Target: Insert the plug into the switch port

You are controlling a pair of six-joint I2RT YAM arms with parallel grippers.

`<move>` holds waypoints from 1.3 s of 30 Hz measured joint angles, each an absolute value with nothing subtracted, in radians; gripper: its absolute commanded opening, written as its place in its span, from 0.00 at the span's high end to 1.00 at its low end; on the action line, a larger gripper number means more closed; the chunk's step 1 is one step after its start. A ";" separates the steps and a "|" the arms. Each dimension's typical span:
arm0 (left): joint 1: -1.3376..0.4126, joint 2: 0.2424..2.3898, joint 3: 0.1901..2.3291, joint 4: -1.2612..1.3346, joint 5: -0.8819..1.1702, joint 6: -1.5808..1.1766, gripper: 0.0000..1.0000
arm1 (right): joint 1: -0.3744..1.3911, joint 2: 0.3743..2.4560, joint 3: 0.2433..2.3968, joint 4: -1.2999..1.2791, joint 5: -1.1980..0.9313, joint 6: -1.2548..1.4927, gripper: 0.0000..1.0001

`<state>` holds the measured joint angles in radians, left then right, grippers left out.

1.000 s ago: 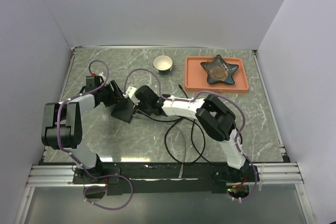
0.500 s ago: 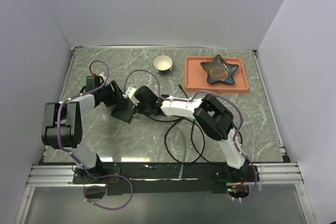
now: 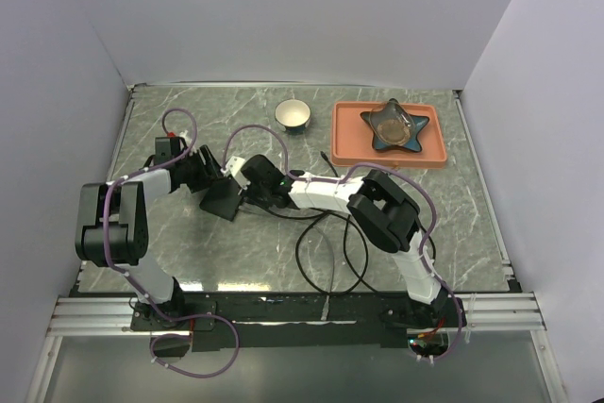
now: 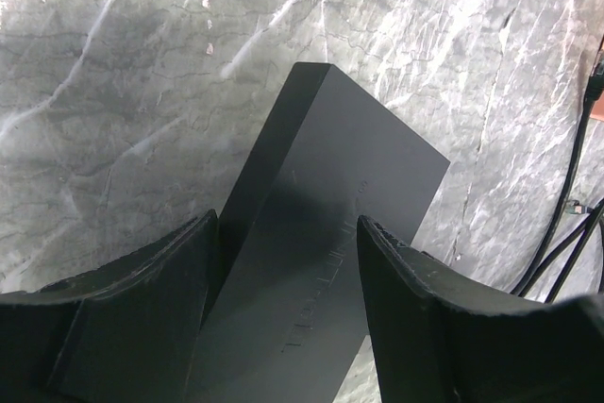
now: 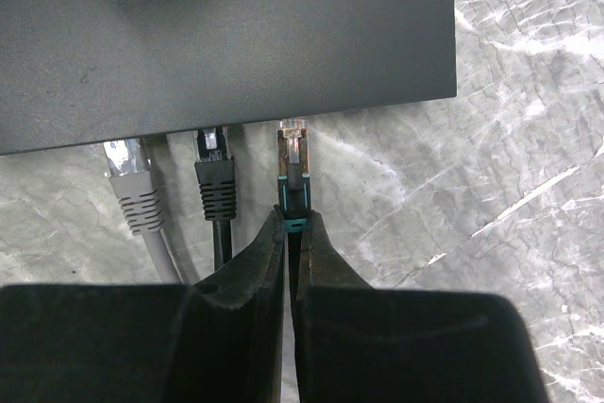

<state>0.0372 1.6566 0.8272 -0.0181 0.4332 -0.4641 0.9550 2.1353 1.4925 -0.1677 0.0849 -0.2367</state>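
The right gripper (image 5: 291,222) has its fingers (image 5: 260,271) pressed together, clamping the teal collar at the rear of the plug (image 5: 292,165). The plug points straight at the switch (image 5: 226,35), with its clear tip just short of the lower edge of the housing. It is lined up with the port position next to two occupied ones and is not seated. To its left, a black connector (image 5: 215,176) and then a grey connector (image 5: 127,181) already run in under the same edge. The housing is black and carries raised lettering on its top face. The left gripper (image 4: 288,233) has its fingers (image 4: 142,309) spread wide with the switch body between them. One pad is beside the narrow side face and the other over the broad face, not yet gripping the unit at the end away from the ports. In the top view, the switch sits left of centre on the grey marble table (image 3: 472,214). The left arm reaches it from the left and the right arm from the right, so the two grippers face each other across it. Black cable (image 3: 321,252) lies in loose loops on the table near the right arm. Toward the far edge stand a small bowl (image 3: 293,114) and, to its right, an orange tray (image 3: 344,143) holding a dark star-shaped dish (image 3: 395,126).
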 measured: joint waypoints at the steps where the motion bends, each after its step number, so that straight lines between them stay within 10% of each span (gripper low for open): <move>1: 0.037 1.660 0.828 -0.018 0.434 -0.464 0.34 | 0.955 2.135 1.493 -0.168 0.085 -0.237 1.00; 39: 0.041 1.686 0.840 0.004 0.486 -0.403 0.39 | 0.962 2.150 1.532 -0.190 0.067 -0.360 1.00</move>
